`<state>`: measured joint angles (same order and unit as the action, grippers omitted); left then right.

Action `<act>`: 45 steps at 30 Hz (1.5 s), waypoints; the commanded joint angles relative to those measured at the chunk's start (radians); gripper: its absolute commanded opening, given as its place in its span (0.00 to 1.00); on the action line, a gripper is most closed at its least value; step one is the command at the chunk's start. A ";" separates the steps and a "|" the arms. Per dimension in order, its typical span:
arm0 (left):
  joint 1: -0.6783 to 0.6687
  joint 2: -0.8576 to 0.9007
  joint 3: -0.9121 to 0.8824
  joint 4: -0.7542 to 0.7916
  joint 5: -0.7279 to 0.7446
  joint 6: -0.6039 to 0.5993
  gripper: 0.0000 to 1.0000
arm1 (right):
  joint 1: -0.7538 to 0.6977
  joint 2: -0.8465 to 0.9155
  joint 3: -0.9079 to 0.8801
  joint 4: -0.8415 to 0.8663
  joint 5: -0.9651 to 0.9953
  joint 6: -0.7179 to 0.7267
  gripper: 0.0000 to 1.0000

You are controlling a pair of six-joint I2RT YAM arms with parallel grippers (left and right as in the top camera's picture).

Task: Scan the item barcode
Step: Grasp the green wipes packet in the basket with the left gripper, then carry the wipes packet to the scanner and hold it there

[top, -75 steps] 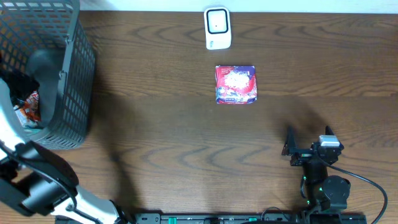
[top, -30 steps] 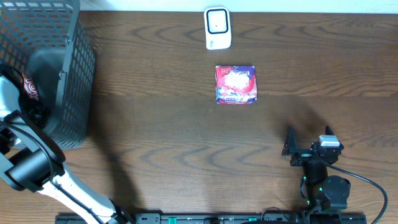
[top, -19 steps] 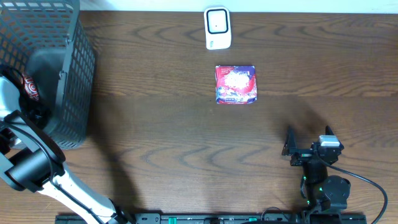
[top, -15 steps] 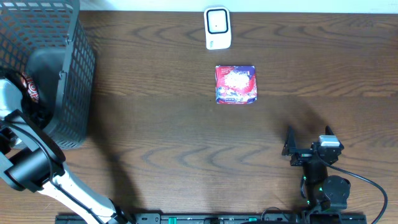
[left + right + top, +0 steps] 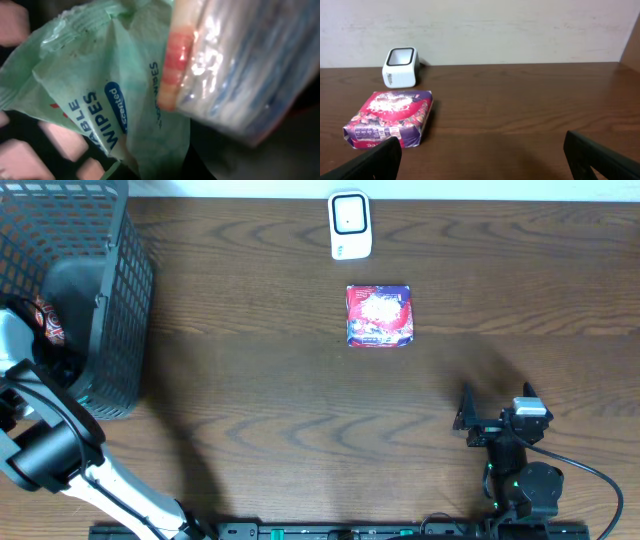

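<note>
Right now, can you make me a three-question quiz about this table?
1. True or false: the red box lies apart from the white scanner.
2. Which arm reaches into the basket? A left, B right.
3. Fill in: the right claw is ____.
Key: 1 true; 2 A; 3 open.
</note>
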<state>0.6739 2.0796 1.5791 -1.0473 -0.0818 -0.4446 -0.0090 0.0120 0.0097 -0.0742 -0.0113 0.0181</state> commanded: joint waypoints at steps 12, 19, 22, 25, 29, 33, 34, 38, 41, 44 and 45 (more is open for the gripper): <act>-0.019 -0.358 0.027 0.130 0.595 -0.051 0.07 | 0.003 -0.006 -0.004 0.000 0.002 0.014 0.99; -0.026 -0.556 0.027 0.225 0.596 -0.123 0.07 | 0.003 -0.006 -0.005 -0.001 0.002 0.014 0.99; -0.032 -0.625 0.027 0.275 0.603 -0.126 0.07 | 0.003 -0.006 -0.005 -0.001 0.002 0.014 0.99; -0.063 -0.694 0.027 0.339 0.629 -0.118 0.07 | 0.003 -0.006 -0.004 0.000 0.002 0.014 0.99; -0.156 -0.753 0.027 0.421 0.695 -0.024 0.07 | 0.003 -0.006 -0.005 0.000 0.002 0.014 0.99; -0.368 -0.774 0.027 0.454 0.703 0.116 0.07 | 0.003 -0.006 -0.005 0.000 0.002 0.014 0.99; -0.413 -0.770 0.026 0.453 0.703 0.150 0.07 | 0.003 -0.006 -0.005 -0.001 0.002 0.014 0.99; -0.597 -0.731 0.025 0.443 0.698 0.288 0.07 | 0.003 -0.006 -0.005 0.000 0.002 0.014 0.99; -0.716 -0.679 0.015 0.441 0.695 0.373 0.07 | 0.003 -0.006 -0.004 0.000 0.002 0.014 0.99; -0.795 -0.620 0.014 0.413 0.641 0.411 0.08 | 0.003 -0.006 -0.005 0.000 0.002 0.014 0.99; -0.825 -0.590 0.014 0.397 0.597 0.411 0.08 | 0.003 -0.006 -0.005 0.000 0.002 0.014 0.99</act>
<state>-0.0818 1.4208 1.5826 -0.6262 0.5938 -0.1360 -0.0090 0.0120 0.0097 -0.0742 -0.0116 0.0181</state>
